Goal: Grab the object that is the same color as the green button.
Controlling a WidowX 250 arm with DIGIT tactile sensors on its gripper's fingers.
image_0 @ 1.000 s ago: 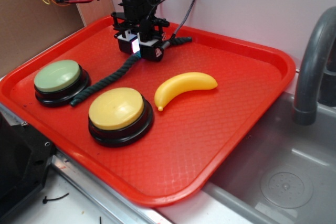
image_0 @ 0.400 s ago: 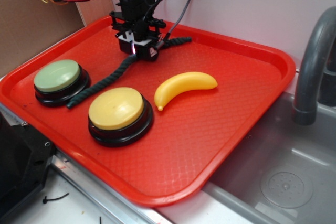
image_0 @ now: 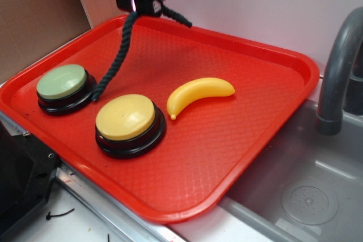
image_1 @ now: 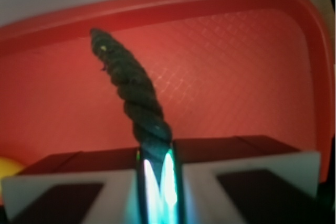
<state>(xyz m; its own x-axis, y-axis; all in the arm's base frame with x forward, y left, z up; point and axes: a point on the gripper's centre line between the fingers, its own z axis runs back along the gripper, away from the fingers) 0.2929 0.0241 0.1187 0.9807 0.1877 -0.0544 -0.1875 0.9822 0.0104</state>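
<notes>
From the outside view, the pincer [image_0: 138,3] is high up at the back of the red tray [image_0: 272,117]. It is clamped on the dark green rope [image_0: 116,60]. Most of the rope hangs down from it in a long slant. The low end of the rope comes down just beside the green button [image_0: 62,83], and I cannot tell if it touches the tray there. A short bit of rope sticks out on the other side of the pincer. The yellow button [image_0: 126,118] sits near the front, and the yellow banana [image_0: 198,94] lies beside it, near the middle of the tray. A gray tap [image_0: 340,60] and a sink [image_0: 300,196] are off to the side.

From the wrist view, the rope [image_1: 131,93] comes up out of the thin slot between the two jaws, so they are squeezed tight on it. The tray [image_1: 252,77] is blurry behind it. A small bit of yellow shows at the left edge.

I think the job is almost done. The right thing is picked, the one that matches the green button. The banana is untouched. All that looks left is to lift the low end clear and keep hold.
</notes>
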